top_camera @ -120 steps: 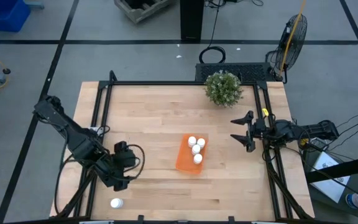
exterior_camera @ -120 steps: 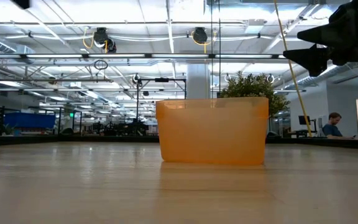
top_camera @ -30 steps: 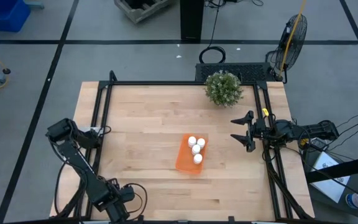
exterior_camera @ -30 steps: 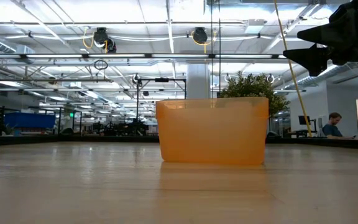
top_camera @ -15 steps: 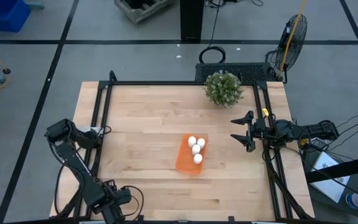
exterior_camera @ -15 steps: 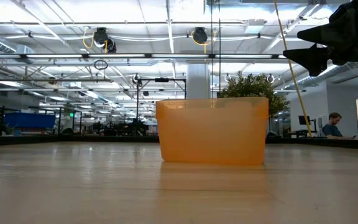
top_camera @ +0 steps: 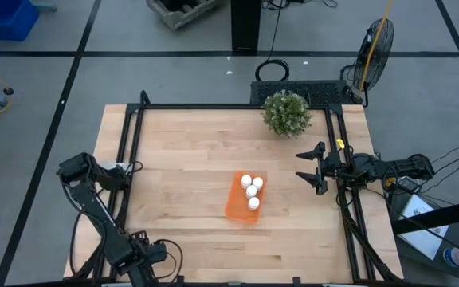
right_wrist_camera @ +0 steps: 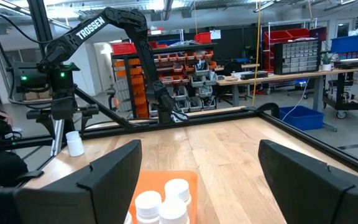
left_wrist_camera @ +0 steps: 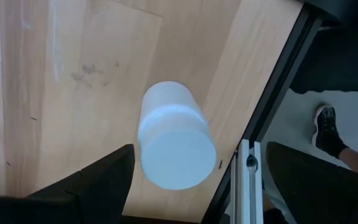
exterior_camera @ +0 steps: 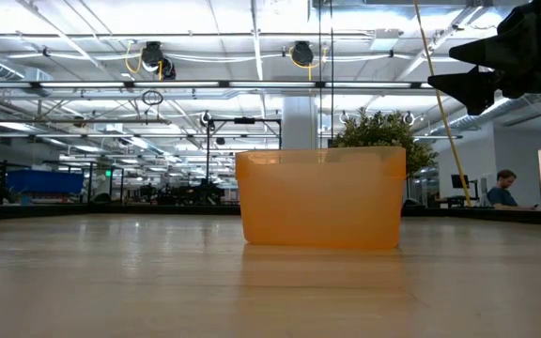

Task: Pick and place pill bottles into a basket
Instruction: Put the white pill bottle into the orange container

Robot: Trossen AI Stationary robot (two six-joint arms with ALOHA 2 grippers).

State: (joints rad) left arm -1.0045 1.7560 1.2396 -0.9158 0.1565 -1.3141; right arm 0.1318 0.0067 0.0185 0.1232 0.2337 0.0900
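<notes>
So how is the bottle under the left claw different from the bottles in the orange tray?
The lone bottle stands on bare wood at the table's edge, while the tray bottles sit inside the orange tray near the middle. The lone one is by itself between the open left claw's fingers; the tray ones are bunched, with no claw near. All are small, white and upright.

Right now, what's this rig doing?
It is loading pill bottles into the orange basket. Four bottles stand in it. The fifth bottle stands at the table's near left corner, by the edge rail; the left gripper hovers open above it, not gripping. The right gripper waits open off the basket's right.
</notes>
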